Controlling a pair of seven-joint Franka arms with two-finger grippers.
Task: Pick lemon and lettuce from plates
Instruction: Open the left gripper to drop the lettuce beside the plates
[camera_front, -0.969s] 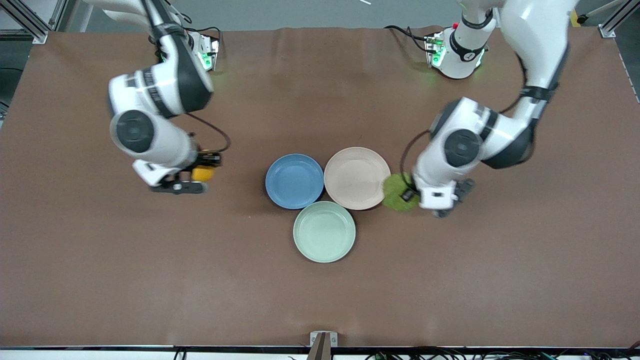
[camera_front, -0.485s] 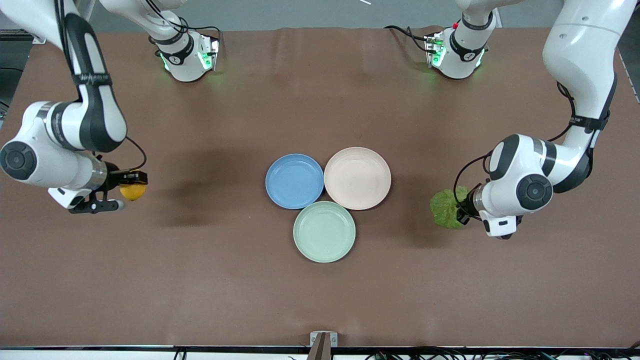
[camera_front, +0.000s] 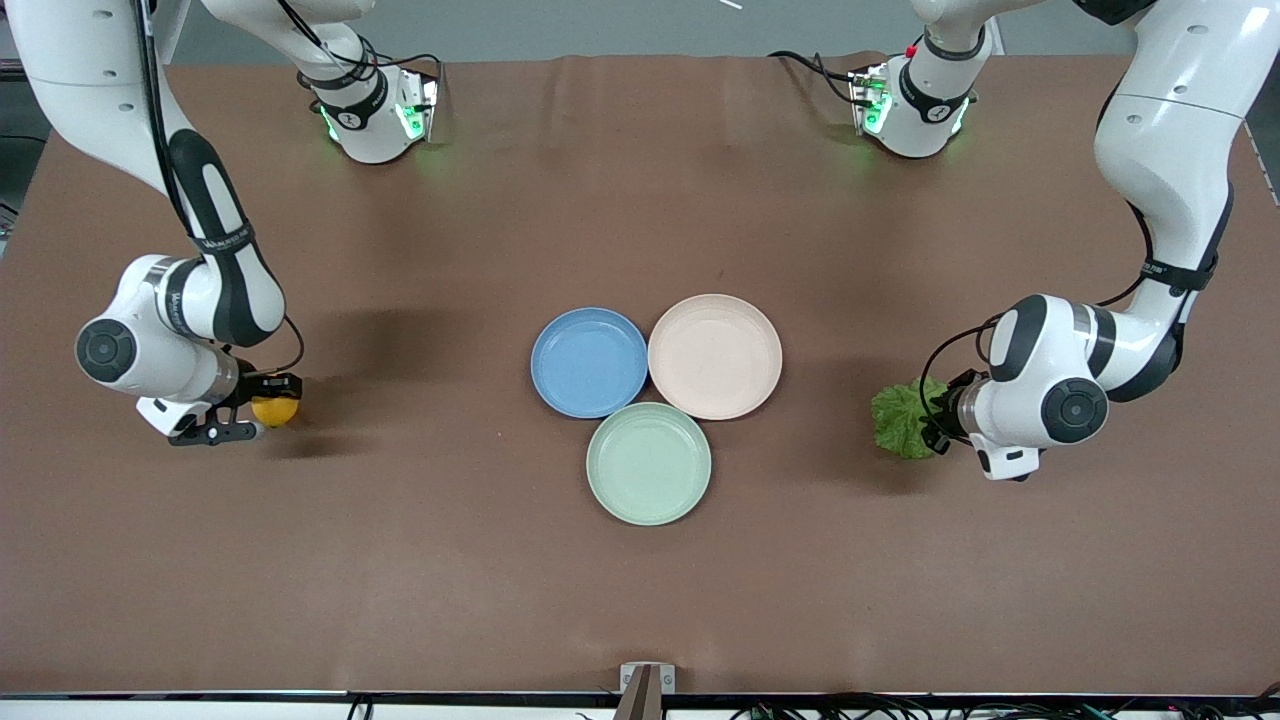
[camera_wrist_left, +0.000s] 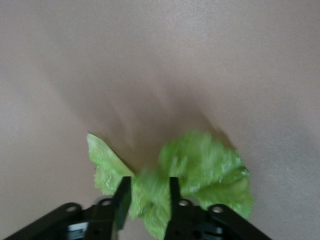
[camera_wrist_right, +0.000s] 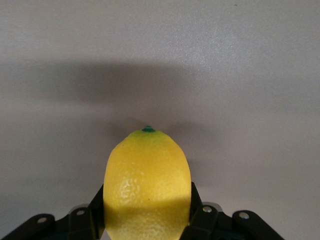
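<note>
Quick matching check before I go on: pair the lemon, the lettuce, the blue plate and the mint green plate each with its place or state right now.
Things:
1. lemon
2. lettuce
3. blue plate
4. mint green plate

Places or states:
A. empty, beside the beige-pink plate
B. just let go by the left gripper
C. plate nearest the front camera
D. held in the right gripper

Pairs: 1-D, 2-B, 3-A, 4-C
</note>
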